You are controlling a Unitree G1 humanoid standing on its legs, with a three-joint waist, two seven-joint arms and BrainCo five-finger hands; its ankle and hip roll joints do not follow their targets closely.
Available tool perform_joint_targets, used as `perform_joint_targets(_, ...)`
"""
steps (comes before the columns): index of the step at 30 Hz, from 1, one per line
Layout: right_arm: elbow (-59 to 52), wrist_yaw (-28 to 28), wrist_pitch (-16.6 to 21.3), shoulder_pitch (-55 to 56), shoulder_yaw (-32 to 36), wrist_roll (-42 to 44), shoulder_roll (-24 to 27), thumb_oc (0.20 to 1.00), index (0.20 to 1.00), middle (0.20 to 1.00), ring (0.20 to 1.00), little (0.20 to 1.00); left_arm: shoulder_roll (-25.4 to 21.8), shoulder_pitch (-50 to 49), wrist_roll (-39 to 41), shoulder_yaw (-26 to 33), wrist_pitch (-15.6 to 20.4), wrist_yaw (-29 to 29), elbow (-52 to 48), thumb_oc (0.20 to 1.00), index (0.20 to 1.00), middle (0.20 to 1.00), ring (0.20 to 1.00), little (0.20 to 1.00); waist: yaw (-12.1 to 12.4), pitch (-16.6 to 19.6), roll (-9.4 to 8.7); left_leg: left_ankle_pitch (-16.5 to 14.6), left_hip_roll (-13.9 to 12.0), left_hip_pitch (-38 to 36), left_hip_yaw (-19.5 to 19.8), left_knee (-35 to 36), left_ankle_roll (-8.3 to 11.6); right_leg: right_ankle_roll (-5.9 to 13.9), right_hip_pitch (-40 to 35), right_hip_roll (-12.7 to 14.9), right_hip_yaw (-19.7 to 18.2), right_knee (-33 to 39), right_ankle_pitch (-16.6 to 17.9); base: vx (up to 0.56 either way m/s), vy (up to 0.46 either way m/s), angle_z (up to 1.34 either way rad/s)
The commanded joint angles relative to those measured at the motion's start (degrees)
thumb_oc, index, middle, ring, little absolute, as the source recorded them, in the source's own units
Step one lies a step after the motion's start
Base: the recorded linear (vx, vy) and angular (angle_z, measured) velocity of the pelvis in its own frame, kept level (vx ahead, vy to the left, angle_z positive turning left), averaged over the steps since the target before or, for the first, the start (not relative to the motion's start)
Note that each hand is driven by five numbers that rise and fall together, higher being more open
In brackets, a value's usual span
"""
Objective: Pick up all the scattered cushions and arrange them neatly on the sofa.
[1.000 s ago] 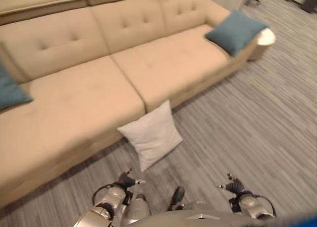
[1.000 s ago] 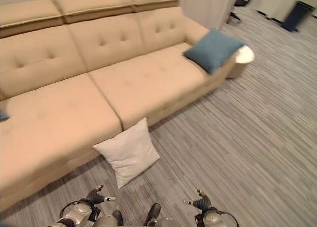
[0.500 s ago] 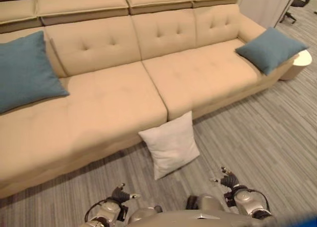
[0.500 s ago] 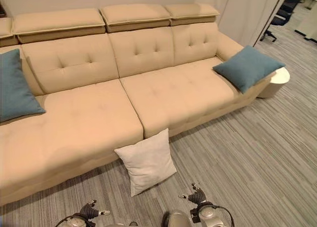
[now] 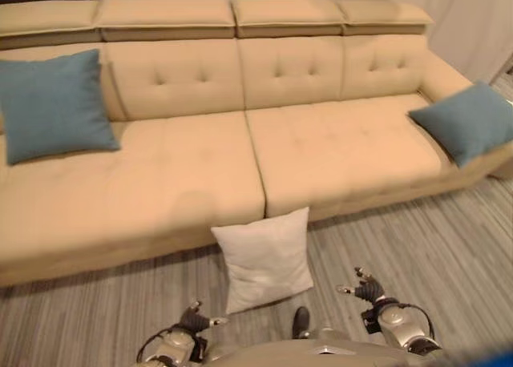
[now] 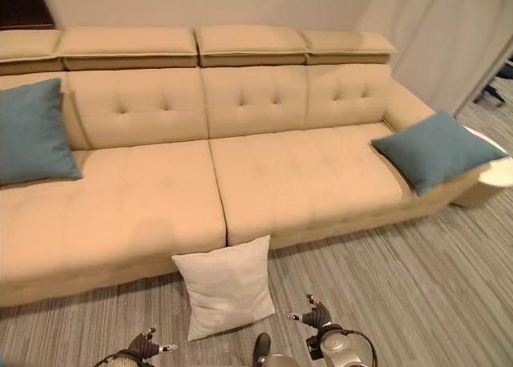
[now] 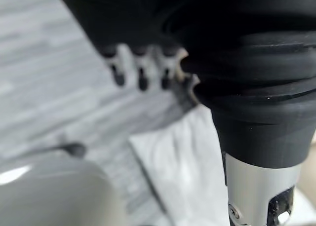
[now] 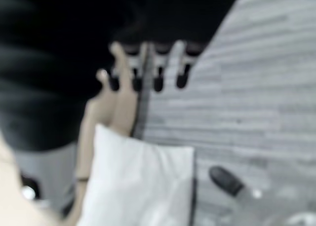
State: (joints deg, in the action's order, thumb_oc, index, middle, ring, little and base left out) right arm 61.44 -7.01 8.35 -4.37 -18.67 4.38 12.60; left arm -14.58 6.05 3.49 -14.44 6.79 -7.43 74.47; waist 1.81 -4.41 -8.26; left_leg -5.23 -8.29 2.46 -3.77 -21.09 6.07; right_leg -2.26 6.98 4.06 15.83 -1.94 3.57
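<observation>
A white cushion [image 5: 264, 257] stands on edge on the striped floor [image 5: 417, 239], leaning against the sofa [image 5: 200, 175] front between the two hands, at about 12 o'clock from the robot. The left hand [image 5: 195, 319] sits at its 7 o'clock, the right hand [image 5: 365, 289] at its 4 o'clock, both apart from it, fingers relaxed and empty. Neither hand looks clearly nearer. Two blue cushions already rest on the sofa, the left cushion [image 5: 54, 104] at 10 o'clock, the right cushion [image 5: 465, 127] at 2 o'clock. Past a pale wall, the room's right stays open.
</observation>
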Motion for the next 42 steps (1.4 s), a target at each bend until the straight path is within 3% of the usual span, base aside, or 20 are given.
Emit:
perform_joint_targets(1,-0.9,-1.0,1.7,0.0,-0.2,1.6,2.1,1.0,1.0,1.0,1.0,1.0,0.9,0.0,0.4,-1.2,0.6,-0.1,-0.6,1.0,1.0,1.0,1.0,1.0,-1.7,-1.1,0.23,2.6,-0.2,0.9,-6.3,6.4,-3.67,6.12,-2.4,1.6,-3.1,-1.6,-1.0,0.01,-0.089,0.33)
perform_joint_targets(4,0.5,-0.8,1.6,0.6,0.8,2.4,2.3,1.0,1.0,1.0,1.0,1.0,1.1,0.4,0.0,-2.0,0.5,-0.1,-1.0,1.0,1.0,1.0,1.0,1.0,-2.2,-0.8,0.81,2.7,2.0,0.8,-8.5,13.4,-3.97,6.48,-2.9,1.7,-1.0,-0.6,-1.6,0.03,0.013,0.58)
perform_joint_targets(5,0.8,-1.0,1.7,0.9,1.2,2.7,2.1,1.0,1.0,1.0,1.0,1.0,1.1,0.7,-0.2,-2.3,0.4,-0.1,-1.2,1.0,1.0,1.0,1.0,1.0,-2.0,-0.6,1.68,6.0,3.9,2.0,-9.2,19.4,-4.04,6.61,-3.1,1.3,0.6,0.0,-2.1,0.11,0.079,0.78)
perform_joint_targets(6,1.4,-1.3,1.7,0.7,1.0,2.6,2.0,1.0,1.0,1.0,1.0,1.0,0.9,0.8,-0.1,-2.1,0.5,-0.2,-1.4,1.0,1.0,1.0,1.0,1.0,-1.0,-1.1,1.81,8.7,4.5,5.6,-8.6,20.1,-3.76,6.36,-3.5,0.7,0.5,0.0,-3.0,0.16,0.093,0.5)
perform_joint_targets(7,1.5,-1.3,1.7,0.5,0.8,2.6,1.9,1.0,1.0,1.0,1.0,1.0,0.8,0.8,0.0,-2.0,0.5,-0.2,-1.3,1.0,1.0,1.0,1.0,1.0,-0.3,-1.5,1.73,9.4,4.8,7.5,-7.8,19.1,-3.55,6.19,-3.9,0.4,-0.2,-0.2,-3.4,0.11,0.046,0.21)
perform_joint_targets(11,1.3,-1.2,1.6,0.3,0.3,1.8,1.3,1.0,1.0,1.0,1.0,1.0,0.5,-0.2,0.3,-0.9,0.4,-0.3,-0.3,1.0,1.0,1.0,1.0,1.0,0.3,-1.5,1.56,8.3,5.6,6.3,-6.2,19.3,-4.38,6.62,-4.6,0.6,-1.3,-1.4,-4.4,0.15,0.123,-0.22)
perform_joint_targets(15,-0.1,-0.6,1.6,-0.5,-0.2,1.4,0.0,1.0,1.0,1.0,1.0,1.0,-0.4,-0.8,0.0,-0.1,0.3,0.0,0.4,1.0,1.0,1.0,1.0,1.0,1.4,-1.4,1.2,5.9,6.5,4.0,-7.8,18.3,-6.94,8.24,-3.9,4.1,-2.3,-10.0,-4.9,0.19,0.246,-0.3)
perform_joint_targets(18,-0.4,-0.6,1.6,-1.6,-0.8,1.5,-0.5,1.0,1.0,1.0,1.0,1.0,-1.3,-0.3,0.2,-0.2,0.5,-0.2,-0.6,1.0,1.0,1.0,1.0,1.0,1.7,-2.7,1.26,3.7,7.3,2.0,-8.4,16.8,-8.91,9.19,-0.6,6.4,-3.3,-18.6,-0.8,0.12,0.211,-0.36)
perform_joint_targets(20,-0.9,-0.6,1.7,-1.6,-0.8,2.1,-0.7,1.0,1.0,1.0,1.0,1.0,-2.0,0.3,0.4,-0.5,0.6,-0.4,-0.9,1.0,1.0,1.0,1.0,1.0,1.1,-3.3,1.76,2.6,7.8,0.4,-6.9,16.4,-9.58,8.7,2.0,6.0,-5.2,-21.1,-0.1,0.18,0.164,-0.28)
perform_joint_targets(22,-1.0,-0.4,1.9,-1.5,-0.8,2.1,-0.3,1.0,1.0,1.0,1.0,1.0,-2.1,0.6,0.8,-0.5,1.0,-0.6,-1.7,1.0,1.0,1.0,1.0,1.0,-0.1,-3.2,1.7,2.4,9.1,-0.7,-4.8,17.3,-9.43,8.42,3.9,3.7,-8.0,-14.8,0.4,0.24,0.063,0.21)
perform_joint_targets(24,-0.9,-0.6,1.9,-2.0,-0.7,2.1,-0.1,1.0,1.0,1.0,1.0,1.0,-2.1,1.5,0.8,-0.6,1.2,-0.7,-1.7,1.0,1.0,1.0,1.0,1.0,-0.6,-3.8,1.55,1.8,10.0,-1.4,-3.2,17.4,-9.24,9.06,4.7,3.1,-9.7,-9.3,1.5,0.2,-0.01,0.72)
perform_joint_targets(25,-1.9,-0.8,1.9,-1.9,-1.0,2.0,0.3,1.0,1.0,1.0,1.0,1.0,-2.4,2.2,0.9,-0.9,1.6,-1.2,-2.3,1.0,1.0,1.0,1.0,1.0,-1.0,-4.6,1.47,1.6,10.4,-0.9,-1.8,16.5,-9.09,9.26,5.4,2.7,-10.8,-9.5,1.6,0.15,-0.043,0.69)
perform_joint_targets(33,-5.0,-1.8,2.8,-2.9,-1.4,1.2,2.9,1.0,1.0,1.0,1.0,1.0,-2.8,4.1,2.8,-0.8,2.3,-2.2,-5.4,1.0,1.0,1.0,1.0,1.0,-0.1,-5.0,0.95,2.2,10.0,3.0,-0.4,15.1,-7.37,7.96,2.9,2.7,-7.5,-5.1,0.2,0.01,-0.082,0.33)
perform_joint_targets(42,-5.1,-2.1,2.6,-4.8,-2.2,0.5,3.1,1.0,1.0,1.0,1.0,1.0,-1.6,3.7,3.5,-1.7,2.3,-2.8,-6.1,1.0,1.0,1.0,1.0,1.0,0.2,-5.4,0.54,2.2,10.6,3.9,-0.7,15.3,-8.57,9.37,5.0,2.7,-9.8,-5.2,2.1,-0.02,0.031,-0.17)
